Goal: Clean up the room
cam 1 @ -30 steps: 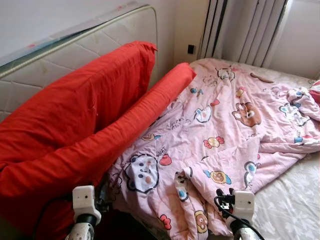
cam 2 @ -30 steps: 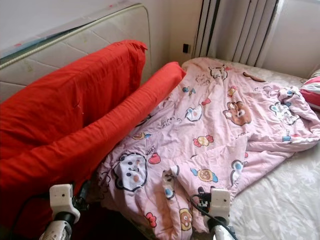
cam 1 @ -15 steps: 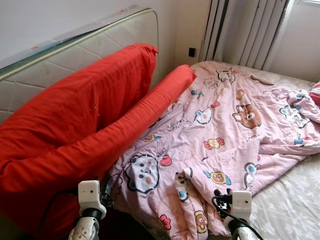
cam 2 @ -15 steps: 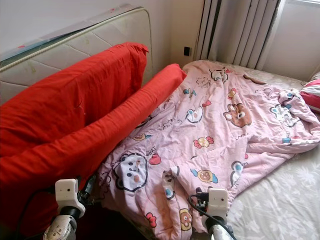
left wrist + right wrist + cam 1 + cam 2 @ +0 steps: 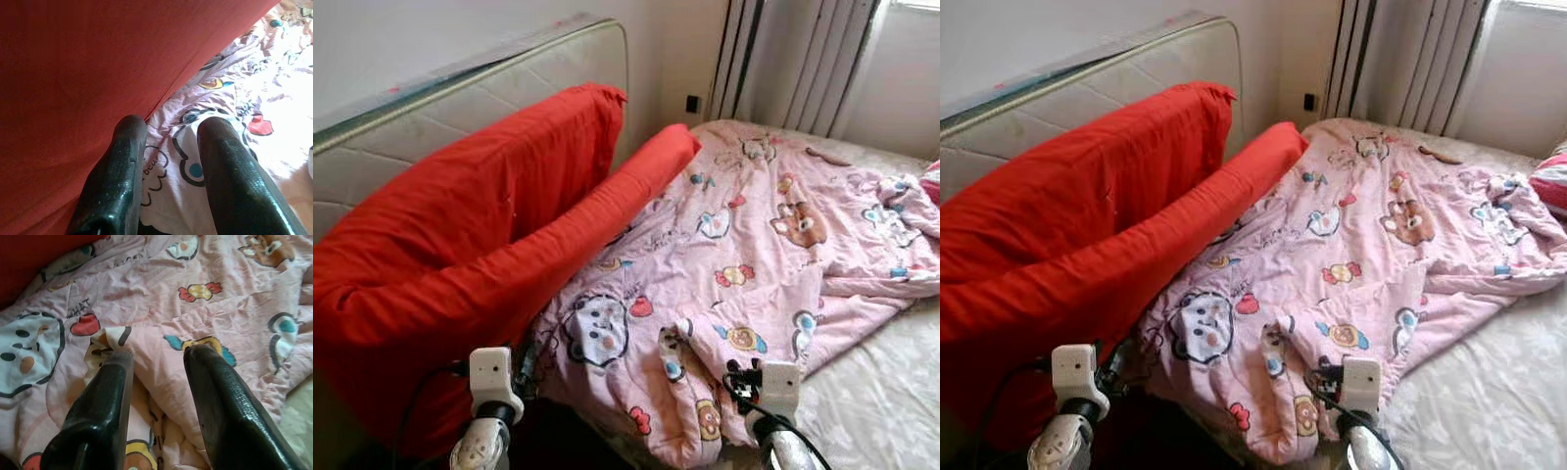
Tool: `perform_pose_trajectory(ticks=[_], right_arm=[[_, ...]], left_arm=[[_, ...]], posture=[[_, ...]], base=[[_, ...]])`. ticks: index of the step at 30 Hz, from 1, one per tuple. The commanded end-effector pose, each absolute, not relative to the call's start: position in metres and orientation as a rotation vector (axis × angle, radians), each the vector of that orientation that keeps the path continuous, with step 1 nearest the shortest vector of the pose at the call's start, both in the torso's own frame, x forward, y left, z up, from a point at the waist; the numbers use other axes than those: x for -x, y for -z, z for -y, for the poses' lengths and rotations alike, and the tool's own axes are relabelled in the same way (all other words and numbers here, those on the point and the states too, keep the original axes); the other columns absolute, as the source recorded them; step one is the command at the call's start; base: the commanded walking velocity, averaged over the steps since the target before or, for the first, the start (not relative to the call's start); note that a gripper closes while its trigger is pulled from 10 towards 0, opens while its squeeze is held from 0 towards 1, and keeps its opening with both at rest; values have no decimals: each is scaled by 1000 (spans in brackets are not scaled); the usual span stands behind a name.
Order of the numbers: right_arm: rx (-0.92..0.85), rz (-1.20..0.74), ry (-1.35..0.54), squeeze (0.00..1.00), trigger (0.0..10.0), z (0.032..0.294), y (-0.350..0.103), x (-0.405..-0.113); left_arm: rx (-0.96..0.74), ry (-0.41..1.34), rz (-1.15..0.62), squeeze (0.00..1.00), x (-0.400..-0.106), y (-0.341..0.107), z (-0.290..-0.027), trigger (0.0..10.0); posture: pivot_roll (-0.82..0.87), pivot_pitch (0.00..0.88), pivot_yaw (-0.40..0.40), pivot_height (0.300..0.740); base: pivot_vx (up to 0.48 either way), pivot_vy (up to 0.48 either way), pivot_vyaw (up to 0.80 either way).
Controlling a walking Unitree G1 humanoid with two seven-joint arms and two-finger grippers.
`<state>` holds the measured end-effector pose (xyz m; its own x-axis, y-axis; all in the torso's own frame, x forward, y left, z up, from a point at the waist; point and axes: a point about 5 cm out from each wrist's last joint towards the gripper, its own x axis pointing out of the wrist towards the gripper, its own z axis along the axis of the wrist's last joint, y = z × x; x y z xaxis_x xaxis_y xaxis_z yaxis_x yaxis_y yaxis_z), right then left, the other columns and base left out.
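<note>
You're at the bed-making step: pink quilt lies rumpled across the bed, its hem at the near edge. Right gripper and left gripper both open, holding nothing. Next, prob. close on the hem fold.

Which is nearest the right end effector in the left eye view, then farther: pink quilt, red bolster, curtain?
From the right end effector:
1. Pink quilt, directly beneath and ahead.
2. Red bolster, across the bed to the robot's left.
3. Curtain, at the far wall.

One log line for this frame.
left claw: open, at quilt edge by red cushion | right claw: open, over quilt fold | bed unmade
</note>
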<state>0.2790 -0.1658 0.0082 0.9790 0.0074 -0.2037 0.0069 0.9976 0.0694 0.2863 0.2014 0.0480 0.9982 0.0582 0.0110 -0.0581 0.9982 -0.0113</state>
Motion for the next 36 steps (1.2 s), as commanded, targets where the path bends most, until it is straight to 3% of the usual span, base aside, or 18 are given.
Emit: perform_pose_trajectory(ticks=[1, 36], right_arm=[[-79, -217, -4, 0, 10000, 163, -6, -278], [-117, -214, -8, 0, 10000, 160, -9, -283]], left_arm=[[18, -63, 0, 0, -287, -48, -203, 10000], [22, -12, -23, 0, -292, -51, -196, 10000]], posture=[[-55, 183, 23, 651], [-50, 199, 28, 636]], base=[[0, 0, 0], [0, 0, 0]])
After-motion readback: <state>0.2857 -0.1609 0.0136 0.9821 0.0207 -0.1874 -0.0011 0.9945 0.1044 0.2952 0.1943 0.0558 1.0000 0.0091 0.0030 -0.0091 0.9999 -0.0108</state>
